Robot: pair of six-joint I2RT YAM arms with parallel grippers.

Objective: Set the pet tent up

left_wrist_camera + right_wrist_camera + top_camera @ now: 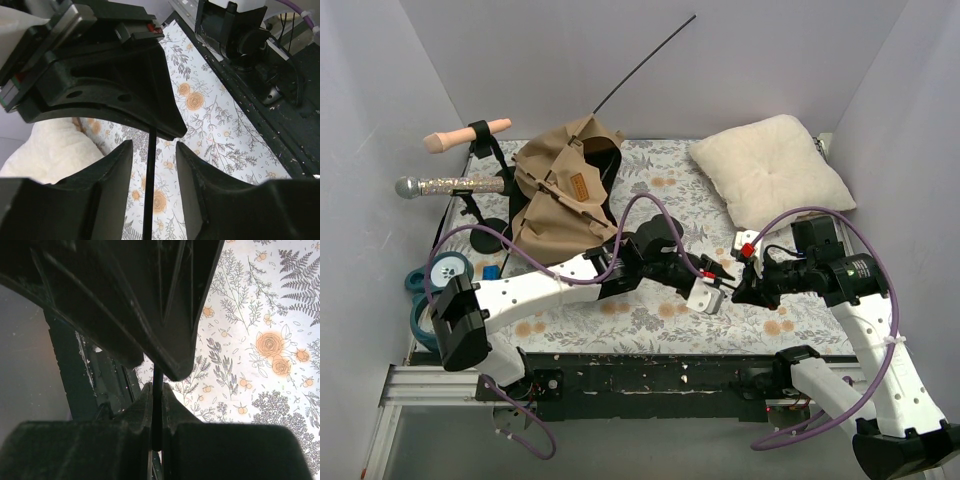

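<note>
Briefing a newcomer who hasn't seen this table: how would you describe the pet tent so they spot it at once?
On the floral tablecloth, look to the far left, beside the microphone. The pet tent is the crumpled tan heap with black trim, a thin black pole rising from it; the cream pillow is plain and puffy.

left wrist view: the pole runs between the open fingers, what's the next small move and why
Probably close the left gripper on the thin black pole. The pole runs straight through the gap between its open jaws, with space on each side. The right gripper is clamped on the same pole close by, so the pole looks steady enough for a second grip.
</note>
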